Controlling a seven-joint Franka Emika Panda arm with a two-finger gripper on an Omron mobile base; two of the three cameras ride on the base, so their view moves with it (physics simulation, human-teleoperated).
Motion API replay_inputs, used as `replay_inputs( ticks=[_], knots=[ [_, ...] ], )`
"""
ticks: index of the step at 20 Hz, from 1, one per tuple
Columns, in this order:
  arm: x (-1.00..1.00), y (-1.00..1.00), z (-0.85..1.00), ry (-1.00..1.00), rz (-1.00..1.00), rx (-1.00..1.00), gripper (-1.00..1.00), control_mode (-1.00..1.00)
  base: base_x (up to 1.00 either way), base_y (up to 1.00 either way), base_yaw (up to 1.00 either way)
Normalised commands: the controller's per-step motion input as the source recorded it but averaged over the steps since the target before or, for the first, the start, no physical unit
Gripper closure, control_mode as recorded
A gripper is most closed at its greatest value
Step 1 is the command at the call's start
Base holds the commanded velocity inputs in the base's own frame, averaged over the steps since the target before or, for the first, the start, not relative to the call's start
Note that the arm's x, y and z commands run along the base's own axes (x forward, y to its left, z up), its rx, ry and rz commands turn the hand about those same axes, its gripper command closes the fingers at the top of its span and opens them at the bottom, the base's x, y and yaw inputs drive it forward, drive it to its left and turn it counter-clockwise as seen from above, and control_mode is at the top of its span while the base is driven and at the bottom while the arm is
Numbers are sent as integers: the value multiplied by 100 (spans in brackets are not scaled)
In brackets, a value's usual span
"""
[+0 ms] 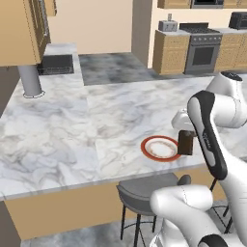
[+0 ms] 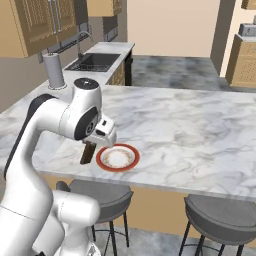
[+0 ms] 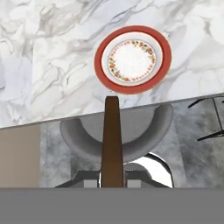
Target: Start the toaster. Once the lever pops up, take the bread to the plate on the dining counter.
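My gripper (image 1: 185, 132) (image 2: 91, 144) (image 3: 112, 178) is shut on the bread (image 1: 186, 143) (image 2: 88, 153) (image 3: 112, 140), a dark brown slice that hangs upright and shows edge-on in the hand view. It hovers just off the dining counter's front edge, short of the plate (image 1: 160, 147) (image 2: 117, 157) (image 3: 132, 59), not over its middle. The white, red-rimmed plate has nothing on it. The toaster (image 1: 168, 25) stands far off on the back kitchen worktop.
Grey bar stools (image 1: 144, 190) (image 2: 220, 212) (image 3: 118, 135) stand under the counter's front edge. A grey cylinder (image 1: 31, 79) (image 2: 54, 70) stands on the counter's far left, near a sink (image 2: 95, 61). A stove (image 1: 202, 48) is at the back.
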Motion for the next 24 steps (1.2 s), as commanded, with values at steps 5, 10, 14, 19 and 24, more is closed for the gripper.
replay_inputs(
  ticks=[5,10,14,19,24],
  knots=[
    [48,0,-8,0,0,0,100,-100,0,0,0],
    [54,13,-25,0,0,0,100,-100,0,0,0],
    [54,18,-26,0,0,0,100,-100,0,0,0],
    [42,8,-33,0,0,1,100,-100,0,0,0],
    [34,0,-31,1,1,5,100,-100,0,0,0]
  ],
)
